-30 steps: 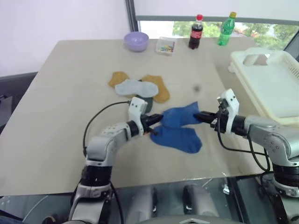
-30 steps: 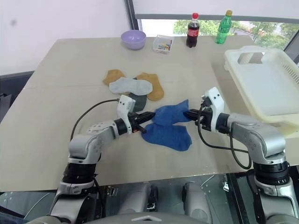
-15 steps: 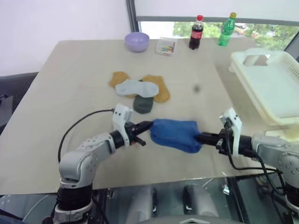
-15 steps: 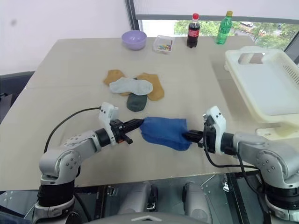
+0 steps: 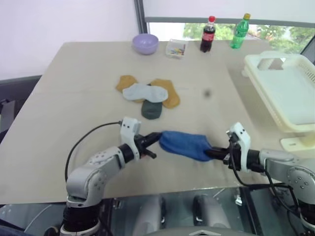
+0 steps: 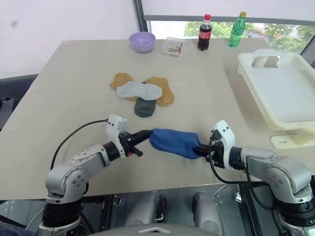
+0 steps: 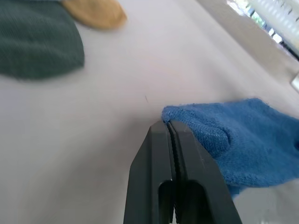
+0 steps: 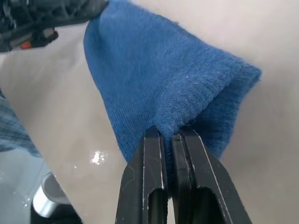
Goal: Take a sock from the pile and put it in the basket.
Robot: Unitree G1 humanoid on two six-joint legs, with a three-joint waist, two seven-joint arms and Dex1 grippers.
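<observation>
The left gripper (image 5: 156,139) and right gripper (image 5: 210,153) each pinch one end of a blue sock (image 5: 183,144), jaws clamped tight on the fabric, holding it stretched between them near the front edge of the table (image 5: 74,98). The pile (image 5: 146,94) of yellow, grey and green socks lies farther back, apart from the blue one. The basket (image 5: 285,93) sits at the table's right side.

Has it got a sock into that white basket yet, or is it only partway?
Partway. Done: a blue sock is off the pile. In hand: the left gripper and right gripper each pinch one end of it. Left: carrying it into the basket.
</observation>
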